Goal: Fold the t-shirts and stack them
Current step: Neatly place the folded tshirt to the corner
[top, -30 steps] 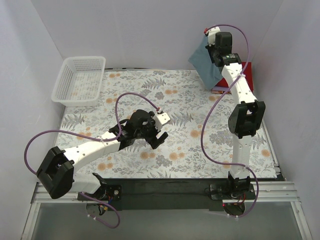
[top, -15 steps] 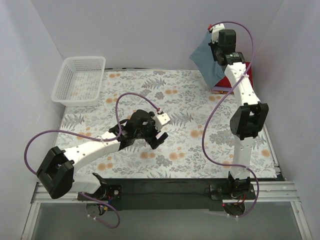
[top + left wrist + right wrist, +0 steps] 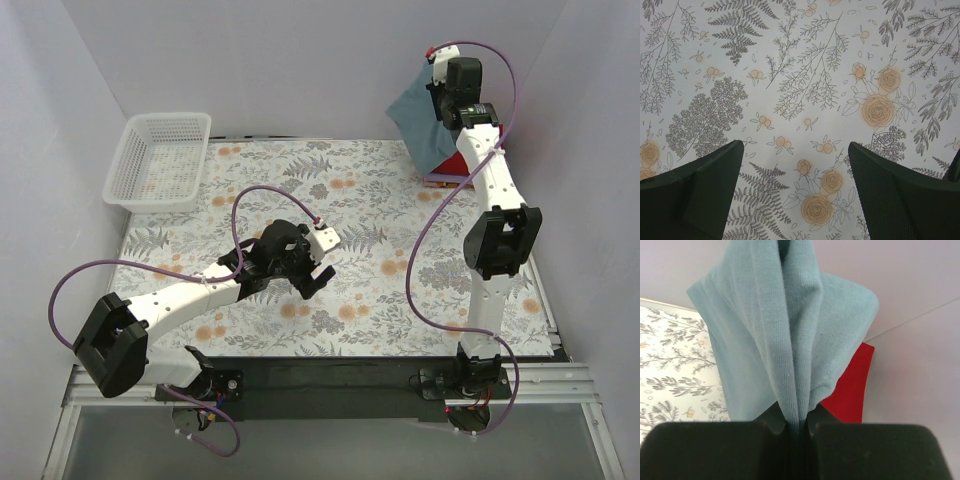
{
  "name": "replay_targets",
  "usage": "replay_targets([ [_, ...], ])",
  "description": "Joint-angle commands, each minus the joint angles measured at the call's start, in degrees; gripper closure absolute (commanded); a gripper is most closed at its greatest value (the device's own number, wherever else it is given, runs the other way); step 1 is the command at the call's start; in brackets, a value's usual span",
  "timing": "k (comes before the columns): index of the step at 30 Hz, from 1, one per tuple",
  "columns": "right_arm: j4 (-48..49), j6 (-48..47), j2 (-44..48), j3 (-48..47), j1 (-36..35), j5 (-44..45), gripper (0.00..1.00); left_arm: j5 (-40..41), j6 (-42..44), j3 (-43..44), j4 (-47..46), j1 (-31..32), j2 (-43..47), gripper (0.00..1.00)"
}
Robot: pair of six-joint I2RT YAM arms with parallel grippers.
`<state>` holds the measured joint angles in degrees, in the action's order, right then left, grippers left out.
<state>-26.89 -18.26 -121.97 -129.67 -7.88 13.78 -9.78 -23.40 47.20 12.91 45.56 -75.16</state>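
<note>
My right gripper is shut on the slate-blue t-shirt and holds it hanging in the air at the far right corner. In the right wrist view the blue cloth bunches between the jaws. Under it lies the red folded t-shirt, seen as a red strip in the top view. A thin lavender-pink edge shows under the red one. My left gripper is open and empty, low over the middle of the floral tablecloth.
A white mesh basket stands at the far left corner. Purple-grey walls close in the back and both sides. The right arm's tall link stands at the table's right side.
My right gripper has carried the blue t-shirt a little further right and back, over the red folded one. The left arm has not moved.
</note>
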Motion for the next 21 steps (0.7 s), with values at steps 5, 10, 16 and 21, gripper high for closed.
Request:
replay_targets([
  [5,8.26,-3.01,0.16,-1.29,3.83,-0.51,0.99,0.64,0.55,1.93,0.89,0.05,0.01,0.14],
  [10,11.16,-5.38,-0.11,0.9,5.33,-2.53,0.99,0.55,0.63,2.81,1.51,0.05,-0.96,0.14],
  [16,12.13,-6.61,-1.51,1.35,6.12,-4.02,0.99,0.38,0.63,3.78,2.03,0.05,-2.19,0.14],
  [21,12.48,-6.44,-2.57,1.96,6.56,-4.29,0.99,0.38,0.72,4.3,2.39,0.05,-2.98,0.14],
])
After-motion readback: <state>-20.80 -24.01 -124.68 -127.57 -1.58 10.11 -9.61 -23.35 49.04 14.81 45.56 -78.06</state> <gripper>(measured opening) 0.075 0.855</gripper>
